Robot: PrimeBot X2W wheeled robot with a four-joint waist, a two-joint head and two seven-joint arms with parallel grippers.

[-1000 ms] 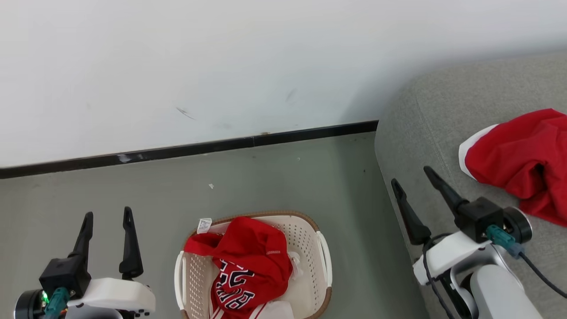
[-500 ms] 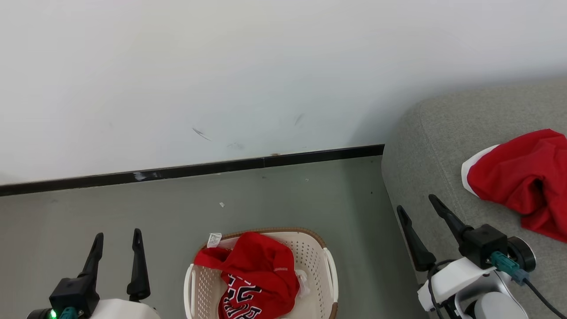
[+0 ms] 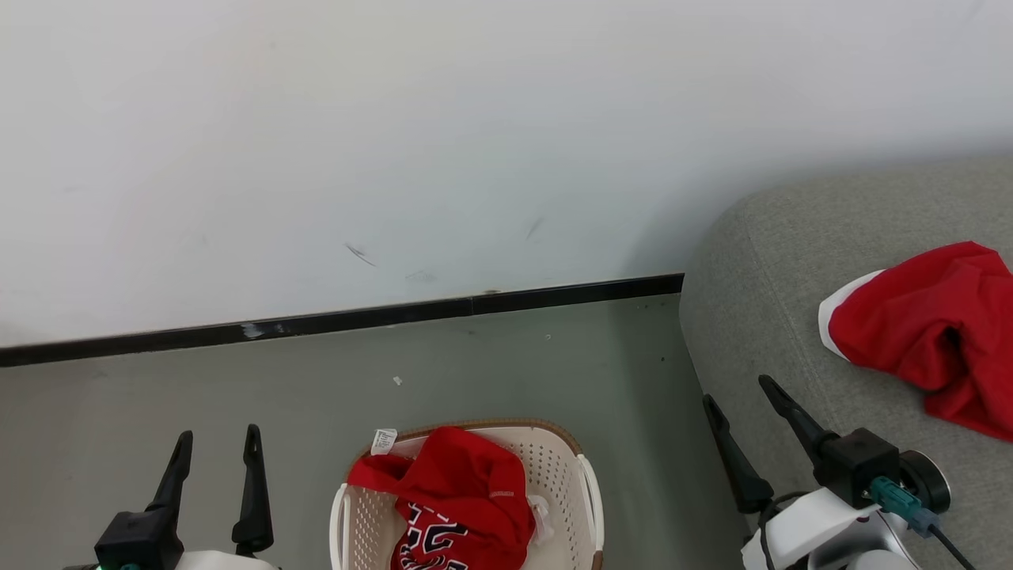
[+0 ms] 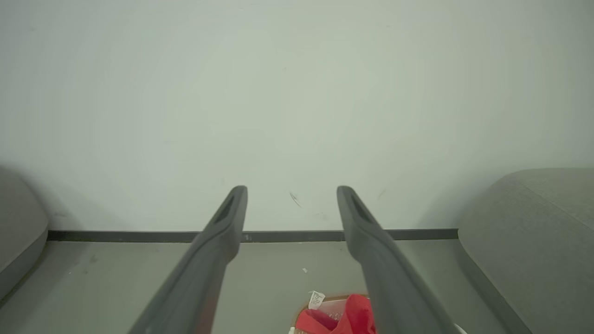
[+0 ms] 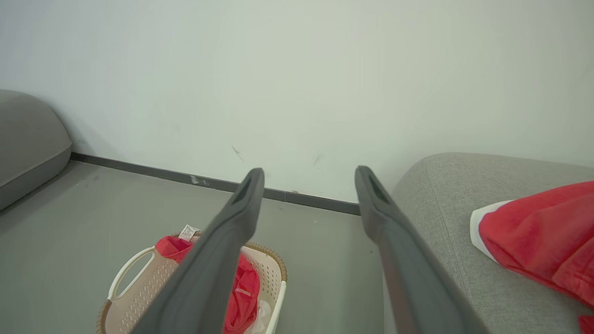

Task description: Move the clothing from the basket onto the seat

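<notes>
Jersey (image 3: 467,491) in the basket (image 3: 554,467) looks soft, light: pinch its bunched top. Your left claw (image 3: 218,434) and right claw (image 3: 736,391) gape empty.

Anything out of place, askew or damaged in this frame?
Only small things: dark scuffs on the wall, a chipped patch on the black skirting, a white scrap on the floor. The red garment hangs over the basket rim, label out.

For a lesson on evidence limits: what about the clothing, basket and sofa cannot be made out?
- Basket, near half: cut by the head view's bottom edge.
- Basket garment lettering: cut by that edge, unreadable.
- Sofa garment, right part: cut by that view's right edge.
- White tag print: too small.
- Basket's middle, right wrist view: behind the fingers.
</notes>
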